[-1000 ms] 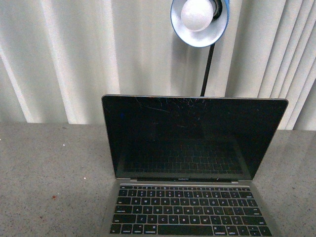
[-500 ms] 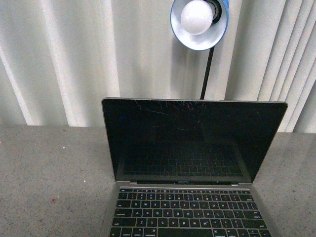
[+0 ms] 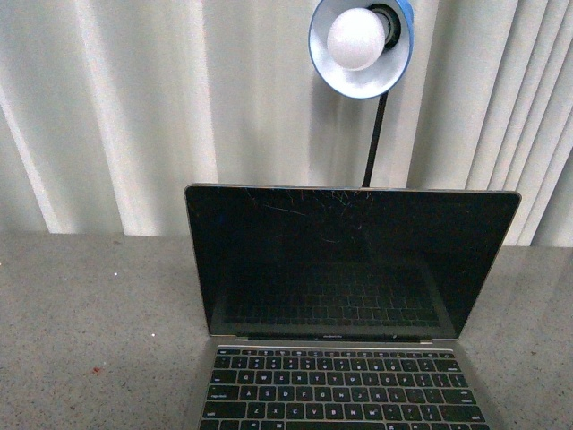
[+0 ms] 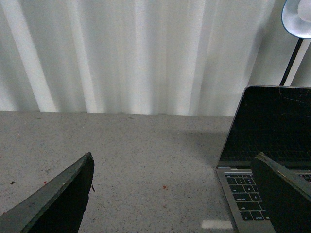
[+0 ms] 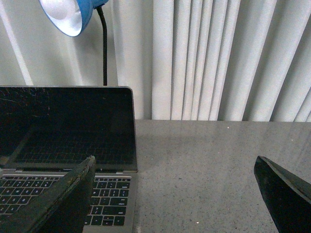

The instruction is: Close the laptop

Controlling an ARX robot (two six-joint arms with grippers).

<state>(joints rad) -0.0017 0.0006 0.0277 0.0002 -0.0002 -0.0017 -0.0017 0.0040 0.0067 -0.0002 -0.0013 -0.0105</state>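
Front view: laptop (image 3: 351,269) open, upright.

A grey speckled stone tabletop (image 3: 89,305) fills the lower part of the front view, from 9 o'clock round through 6 to 3 o'clock, with a few tiny red specks towards 8 o'clock. Behind it a pale cream curtain of vertical folds (image 3: 134,107) covers the whole back, its brightest stripes at 10 and 11 o'clock. At 1 o'clock hangs a blue round-shaded desk lamp (image 3: 363,79), white inside, with a white globe bulb (image 3: 356,38) and a thin black stem (image 3: 376,134) running down.
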